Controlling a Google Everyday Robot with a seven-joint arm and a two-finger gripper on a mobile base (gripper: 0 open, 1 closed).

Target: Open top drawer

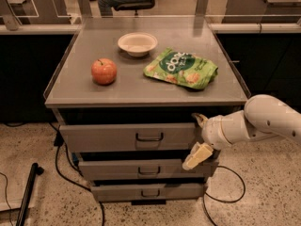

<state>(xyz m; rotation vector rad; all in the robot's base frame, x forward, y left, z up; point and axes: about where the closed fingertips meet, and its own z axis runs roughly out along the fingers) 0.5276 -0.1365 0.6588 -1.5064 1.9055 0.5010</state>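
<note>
The gripper point(199, 138) sits below the desk's point(141, 86) front right corner, fingers point(197, 155) spread wide, at the top drawer's point(108, 136) right end.

The top drawer point(108, 136) (grey, dark wire handle point(149, 137) centred) sits slightly out. The gripper point(199, 138) straddles its right end, fingers apart.

One cam, high in front, tilted down at cabinet point(141, 86); gripper point(198, 137) at right end of top drawer point(108, 138).
</note>
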